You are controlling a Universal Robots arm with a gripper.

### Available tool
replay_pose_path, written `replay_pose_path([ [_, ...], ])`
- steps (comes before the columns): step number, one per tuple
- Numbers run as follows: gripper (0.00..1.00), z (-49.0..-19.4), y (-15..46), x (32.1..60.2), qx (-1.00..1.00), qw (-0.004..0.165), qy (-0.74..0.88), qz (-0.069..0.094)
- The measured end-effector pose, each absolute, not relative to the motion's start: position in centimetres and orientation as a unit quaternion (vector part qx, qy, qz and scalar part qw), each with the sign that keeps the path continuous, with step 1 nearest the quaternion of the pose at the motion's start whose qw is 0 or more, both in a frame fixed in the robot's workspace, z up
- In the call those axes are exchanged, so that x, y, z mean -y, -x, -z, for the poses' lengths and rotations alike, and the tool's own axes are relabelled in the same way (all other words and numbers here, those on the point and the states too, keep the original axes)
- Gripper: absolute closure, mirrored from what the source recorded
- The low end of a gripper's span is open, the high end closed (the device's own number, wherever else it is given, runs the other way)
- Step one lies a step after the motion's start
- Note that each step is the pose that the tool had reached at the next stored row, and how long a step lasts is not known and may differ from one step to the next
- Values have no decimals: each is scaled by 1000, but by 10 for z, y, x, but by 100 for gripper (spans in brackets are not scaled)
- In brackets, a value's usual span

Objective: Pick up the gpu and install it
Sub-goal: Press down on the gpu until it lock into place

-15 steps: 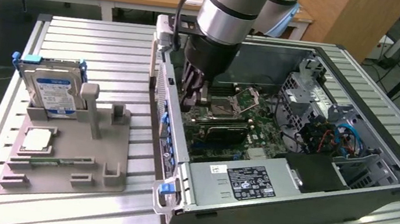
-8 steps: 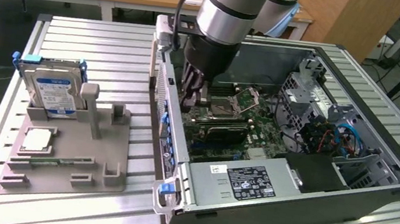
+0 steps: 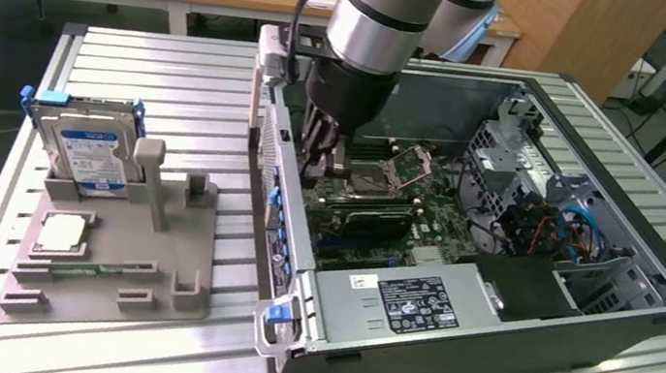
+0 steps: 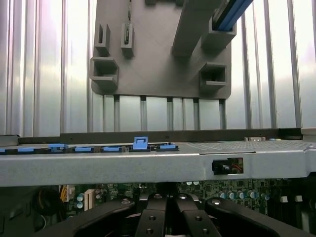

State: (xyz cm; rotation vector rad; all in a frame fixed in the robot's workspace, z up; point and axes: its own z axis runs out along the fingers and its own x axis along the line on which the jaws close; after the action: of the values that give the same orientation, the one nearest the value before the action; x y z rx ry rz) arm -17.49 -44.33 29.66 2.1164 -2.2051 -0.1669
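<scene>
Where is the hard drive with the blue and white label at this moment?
The hard drive stands upright at the far end of the grey holder tray, on the exterior view's left, apart from the open computer case.

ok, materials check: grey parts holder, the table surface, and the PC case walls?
Parts holder: looks like matte grey plastic, possibly printed; dull and uniform, no glare. Table: ribbed bare metal, likely aluminium; bright streaky reflections along the slats. PC case: dark painted sheet metal outside, with a pale unpainted perforated panel along the holder side.
</scene>
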Motion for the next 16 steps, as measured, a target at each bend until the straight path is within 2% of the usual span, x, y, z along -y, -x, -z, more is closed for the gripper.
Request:
replay_pose_path([
  [16, 89, -296, 169, 442, 714, 43, -697, 52],
])
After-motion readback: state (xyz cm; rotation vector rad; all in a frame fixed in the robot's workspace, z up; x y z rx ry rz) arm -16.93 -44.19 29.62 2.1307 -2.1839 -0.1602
